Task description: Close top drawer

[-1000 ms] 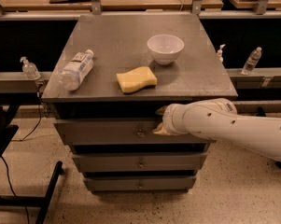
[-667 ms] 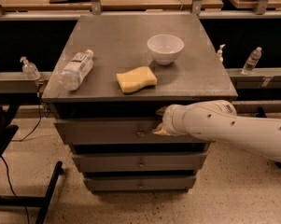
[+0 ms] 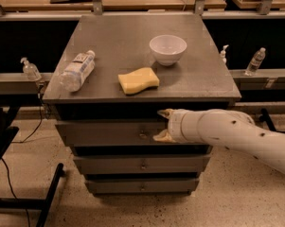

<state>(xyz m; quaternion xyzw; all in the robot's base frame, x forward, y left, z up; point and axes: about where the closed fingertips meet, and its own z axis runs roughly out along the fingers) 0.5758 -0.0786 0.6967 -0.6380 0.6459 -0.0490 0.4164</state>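
The top drawer (image 3: 104,133) is the wide grey one just under the cabinet's tabletop, with a small metallic knob (image 3: 143,135) at the centre of its front. The front stands a little forward of the two drawers below, with a dark gap above it. My gripper (image 3: 162,125) is at the drawer front, just right of the knob, on the end of the white arm coming in from the right. Its tan fingertips (image 3: 165,112) are spread apart, one above the other, with nothing between them, and seem to touch the panel.
On the grey tabletop (image 3: 213,79) lie a plastic water bottle (image 3: 77,70), a yellow sponge (image 3: 138,80) and a white bowl (image 3: 167,49). Two narrower drawers (image 3: 142,165) sit below. A black stand leg (image 3: 49,193) is on the floor at left.
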